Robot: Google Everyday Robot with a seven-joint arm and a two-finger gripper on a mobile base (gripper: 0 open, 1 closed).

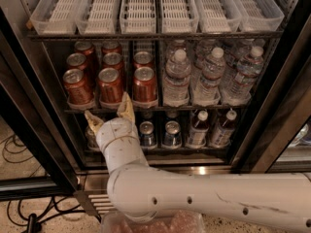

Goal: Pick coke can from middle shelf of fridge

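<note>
Several red coke cans stand in three lanes on the left of the middle shelf [160, 108] of the open fridge [291, 101]. The front ones are the left can [77, 86], the middle can [110, 85] and the right can [145, 84]. My gripper [110, 117] sits just below and in front of the middle can, at the shelf's front lip. Its two tan fingers are spread apart and hold nothing; one fingertip [126, 108] points up between the middle and right cans, the other fingertip [92, 121] is lower left.
Clear water bottles [177, 79] fill the right of the middle shelf. White slotted plastic lanes [155, 8] lie on the shelf above. Silver cans [171, 133] and small bottles [197, 127] stand on the shelf below. Dark door frames flank both sides. Cables [19, 154] lie on the floor at left.
</note>
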